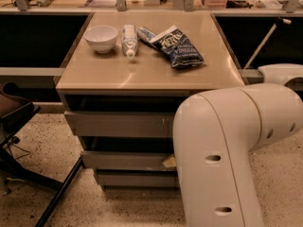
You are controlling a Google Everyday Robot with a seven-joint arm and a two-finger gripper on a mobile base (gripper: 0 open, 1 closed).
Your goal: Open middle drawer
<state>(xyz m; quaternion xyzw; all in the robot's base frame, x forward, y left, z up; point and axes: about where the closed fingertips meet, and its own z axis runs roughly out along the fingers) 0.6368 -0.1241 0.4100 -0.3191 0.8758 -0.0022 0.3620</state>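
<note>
The middle drawer (125, 161) is the grey handleless front second from the top in the small cabinet, with my tan gripper tip at its right visible end. Above it is a larger grey front with white scratches (118, 124), and below it a smaller grey front (135, 178). A dark gap shows above each front. My thick white arm (227, 150) fills the lower right and covers the right part of all three fronts. My gripper is mostly out of sight, only its tip showing just left of the arm.
On the tan cabinet top (94, 74) lie a white bowl (101, 37), a white tube (129, 39) and a blue snack bag (176, 45). A dark chair and its legs (28, 160) stand at the left on the speckled floor. A counter with clutter runs along the back.
</note>
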